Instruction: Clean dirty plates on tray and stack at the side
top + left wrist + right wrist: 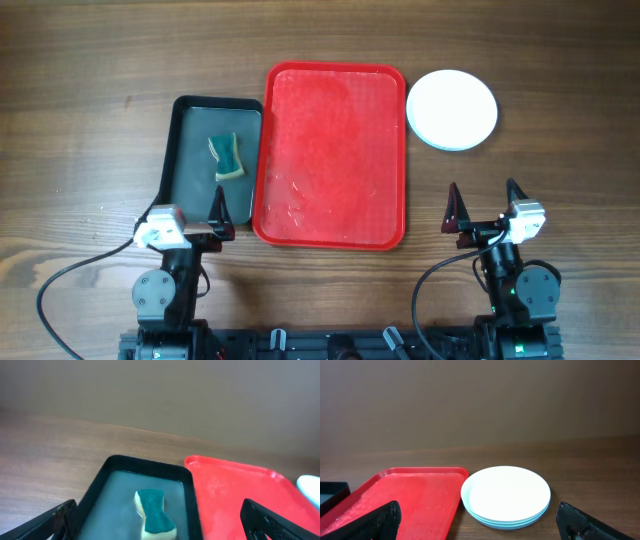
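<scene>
The plates stand in one stack on the table right of the red tray, the white one on top and two pale blue ones under it; the stack also shows in the right wrist view. The tray holds no plates, only faint wet marks; it shows in both wrist views. My left gripper is open and empty near the front of the black tray. My right gripper is open and empty, in front of the plate stack.
A green and yellow sponge lies in the black tray left of the red tray, also in the left wrist view. Both arms' bases and cables sit at the front table edge.
</scene>
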Robot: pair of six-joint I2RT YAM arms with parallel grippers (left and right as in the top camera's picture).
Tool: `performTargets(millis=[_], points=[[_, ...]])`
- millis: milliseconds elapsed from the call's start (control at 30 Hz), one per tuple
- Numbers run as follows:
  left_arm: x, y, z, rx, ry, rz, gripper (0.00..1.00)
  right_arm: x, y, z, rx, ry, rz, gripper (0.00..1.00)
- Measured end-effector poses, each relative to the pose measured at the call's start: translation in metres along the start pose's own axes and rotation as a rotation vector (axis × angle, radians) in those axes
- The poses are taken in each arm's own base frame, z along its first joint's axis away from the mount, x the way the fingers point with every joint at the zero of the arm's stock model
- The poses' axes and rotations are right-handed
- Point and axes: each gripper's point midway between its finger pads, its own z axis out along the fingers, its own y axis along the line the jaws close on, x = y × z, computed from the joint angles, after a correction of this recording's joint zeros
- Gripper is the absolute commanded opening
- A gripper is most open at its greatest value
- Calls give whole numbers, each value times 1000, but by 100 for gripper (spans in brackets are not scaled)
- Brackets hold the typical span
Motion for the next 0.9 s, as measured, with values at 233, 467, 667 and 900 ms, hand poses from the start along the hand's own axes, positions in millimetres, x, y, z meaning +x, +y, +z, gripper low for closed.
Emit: performTargets(millis=[233,467,667,900], points=[[0,-1,0,7,1,58,100,0,0,0,0,0,0,100],[0,-2,0,9,1,62,100,0,0,0,0,0,0,100],[0,-2,0,9,1,64,100,0,0,0,0,0,0,100],[0,-2,0,9,1,64,100,0,0,0,0,0,0,100]])
